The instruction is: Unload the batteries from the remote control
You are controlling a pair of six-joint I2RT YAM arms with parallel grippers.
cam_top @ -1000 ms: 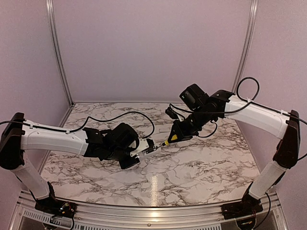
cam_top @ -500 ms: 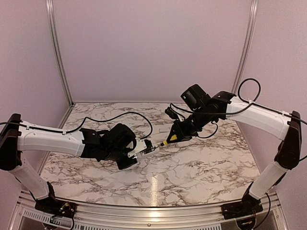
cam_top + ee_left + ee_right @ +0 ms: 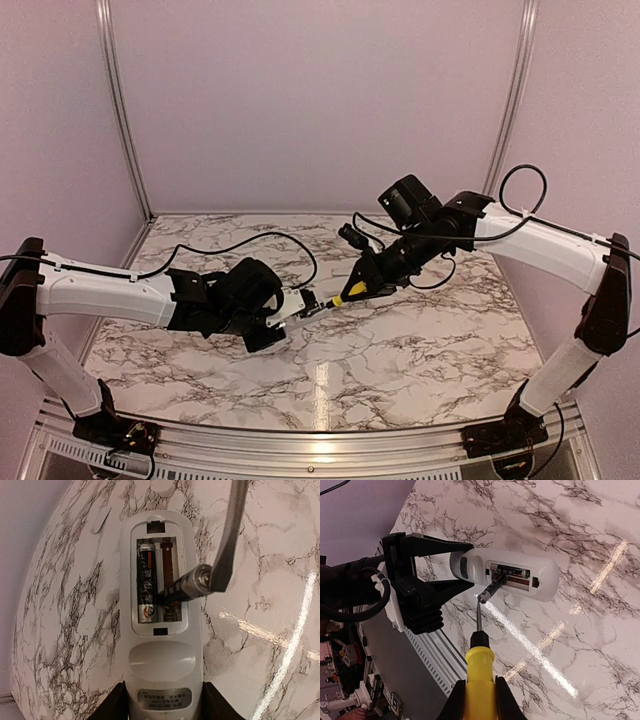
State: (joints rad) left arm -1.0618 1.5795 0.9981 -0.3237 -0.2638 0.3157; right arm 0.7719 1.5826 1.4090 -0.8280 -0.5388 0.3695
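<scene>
My left gripper (image 3: 162, 700) is shut on the lower end of the white remote control (image 3: 161, 662), held above the table with its open battery compartment facing up. One dark battery (image 3: 146, 587) lies flat in the left slot. The other battery (image 3: 182, 587) is tilted up out of the right slot, its end against the screwdriver's metal tip (image 3: 227, 540). My right gripper (image 3: 480, 692) is shut on the yellow screwdriver handle (image 3: 480, 670). From above, the remote control (image 3: 305, 305) and the screwdriver (image 3: 350, 290) meet between the two arms.
A small white battery cover (image 3: 100, 520) lies on the marble table beyond the remote. Black cables (image 3: 250, 240) trail across the table's back. The aluminium rail (image 3: 320, 450) runs along the near edge, and pale walls close in the sides.
The right gripper has shifted slightly, the screwdriver tip staying at the remote. Neither grip has changed.
</scene>
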